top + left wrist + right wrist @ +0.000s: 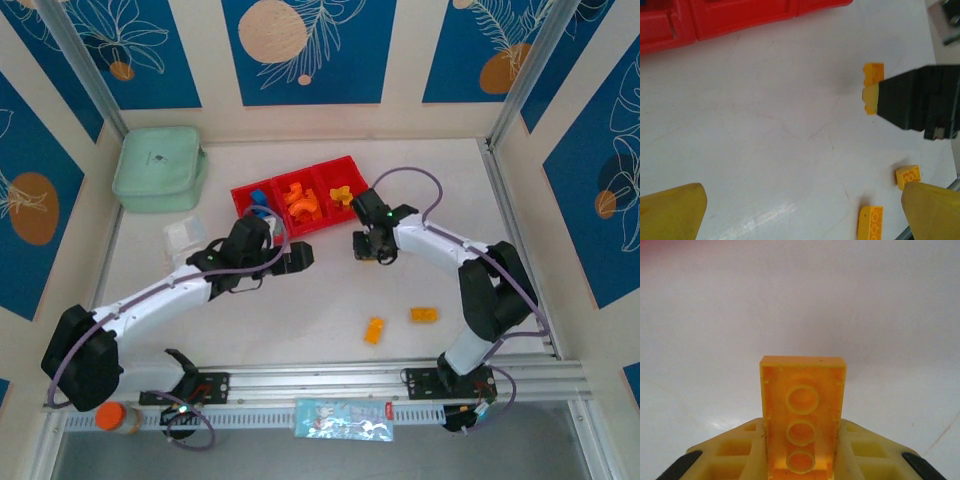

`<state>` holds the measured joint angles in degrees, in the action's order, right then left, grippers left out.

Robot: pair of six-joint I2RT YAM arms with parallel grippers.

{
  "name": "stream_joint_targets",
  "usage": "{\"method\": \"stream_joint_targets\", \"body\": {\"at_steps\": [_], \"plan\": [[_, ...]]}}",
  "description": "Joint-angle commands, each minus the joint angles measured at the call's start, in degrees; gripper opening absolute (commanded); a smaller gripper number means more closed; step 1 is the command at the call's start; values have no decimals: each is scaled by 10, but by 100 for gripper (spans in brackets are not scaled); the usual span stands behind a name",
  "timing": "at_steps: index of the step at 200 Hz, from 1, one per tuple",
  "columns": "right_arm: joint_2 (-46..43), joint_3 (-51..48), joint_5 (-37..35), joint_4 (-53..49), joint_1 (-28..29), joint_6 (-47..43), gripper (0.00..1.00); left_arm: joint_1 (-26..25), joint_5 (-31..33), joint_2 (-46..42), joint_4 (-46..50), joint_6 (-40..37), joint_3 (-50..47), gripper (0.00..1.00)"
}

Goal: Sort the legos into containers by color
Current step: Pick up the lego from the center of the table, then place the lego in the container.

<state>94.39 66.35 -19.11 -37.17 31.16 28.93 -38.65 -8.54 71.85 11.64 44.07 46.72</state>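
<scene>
**Brick pinched around its middle, tray just ahead**

Closest to my right wrist camera is the yellow-orange brick (802,405), clamped between the pads of my right gripper (802,460); those jaws are closed on it. Its hollow underside, three round tubes in a row, faces the lens. Its long axis runs crosswise to my fingers, the two ends sticking out to either side of the fingertips. From above, the right gripper (372,248) hangs over the table (300,320), just on the near side of the right end of the red tray (236,192), where yellow-orange pieces already lie.

My left gripper (296,257) stands wide open, holding nothing, just in front of the tray and near my right one.

The risks, as I judge them:
- I hold only the middle part, so an overhanging end could lever the brick loose if it knocks the tray wall.
- The neighbouring compartment holds orange, a close shade, so a careless drop could missort.
- My two arms are close, and a swing could clash them.

One loose brick (374,330) and another loose brick (424,314) lie well apart from the tray, nearer my bases.
</scene>
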Motion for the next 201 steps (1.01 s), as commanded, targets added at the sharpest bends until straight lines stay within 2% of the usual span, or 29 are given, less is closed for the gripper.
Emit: {"method": "stream_joint_targets", "body": {"at_steps": [1,59,131,166,201], "plan": [[7,64,-4,-11,-1,-26,22,19,-11,-2,21,-22,25,99],[153,300,-16,-42,-27,-56,22,86,-21,-21,60,-51,47,99],[362,554,-24,-107,-56,-69,23,136,-37,-5,77,-71,68,99],[412,636,-21,-138,-60,-74,36,144,-47,8,77,-73,78,99],[381,630,-13,-135,-59,-80,45,145,-51,14,74,-73,84,99]]}}
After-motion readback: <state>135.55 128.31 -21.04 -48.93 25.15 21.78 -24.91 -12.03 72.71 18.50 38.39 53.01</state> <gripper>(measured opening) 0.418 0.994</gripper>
